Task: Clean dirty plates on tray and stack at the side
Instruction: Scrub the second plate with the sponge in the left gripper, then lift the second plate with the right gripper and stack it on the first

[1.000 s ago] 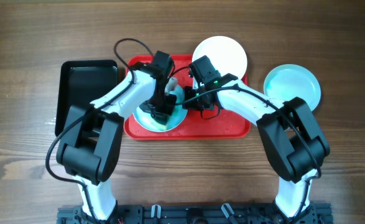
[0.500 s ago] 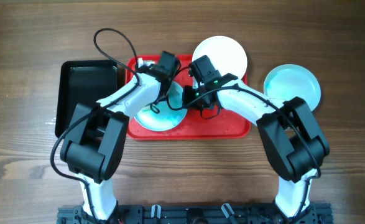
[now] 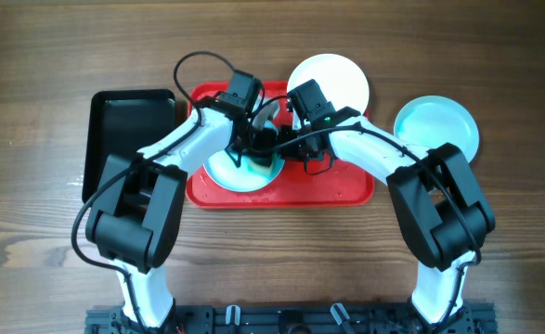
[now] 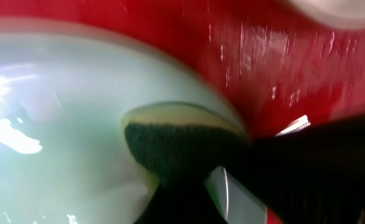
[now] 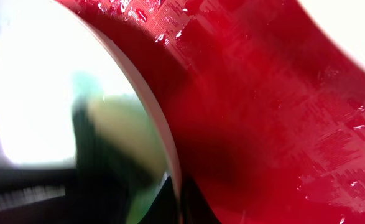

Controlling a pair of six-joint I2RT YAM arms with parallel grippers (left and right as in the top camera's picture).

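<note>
Sponge (image 4: 170, 146) pinched in the left gripper (image 3: 251, 147) has slid across to the right half of the mint plate (image 4: 51, 155), whose rim the right gripper (image 3: 295, 148) seems to clamp on the red tray (image 3: 337, 190), so scrubbing looks unfinished and the white plate (image 3: 332, 79) beyond waits.

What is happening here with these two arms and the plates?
The robot is cleaning a plate. The left gripper presses a yellow-green sponge onto the pale mint plate lying in the red tray. The right gripper appears to pinch that plate's rim to steady it. A white plate sits at the tray's far right corner. Another mint plate lies on the table, off the tray.
</note>
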